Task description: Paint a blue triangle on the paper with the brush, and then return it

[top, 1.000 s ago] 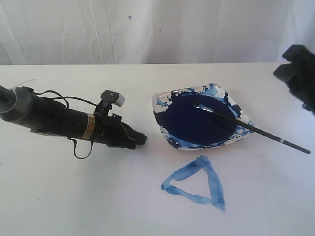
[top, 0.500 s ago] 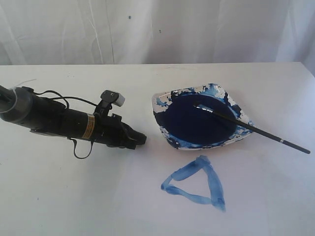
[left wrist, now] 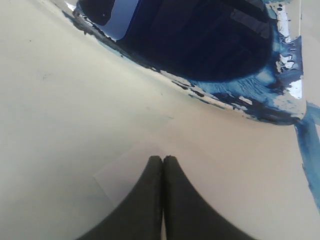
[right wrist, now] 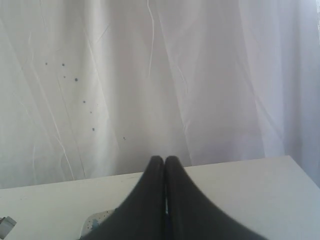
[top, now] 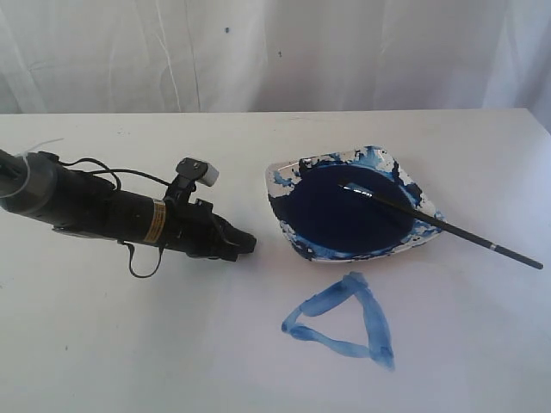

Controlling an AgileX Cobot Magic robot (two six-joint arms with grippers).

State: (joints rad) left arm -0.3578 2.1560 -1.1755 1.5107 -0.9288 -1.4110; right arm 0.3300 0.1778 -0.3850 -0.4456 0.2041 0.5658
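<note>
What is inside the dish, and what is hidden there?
Dark blue paint fills the dish; the brush lies across its rim, tip over the paint. The paint hides the dish's floor.

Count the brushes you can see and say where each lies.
1. The brush lies across the dish, bristles in the blue paint, handle overhanging its rim.

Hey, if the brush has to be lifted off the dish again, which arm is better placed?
Probably left: the left end effector, shut, lies low beside the dish. The right end effector, also shut, is outside the exterior view, facing the curtain. The brush handle does overhang the dish's right side, though.
</note>
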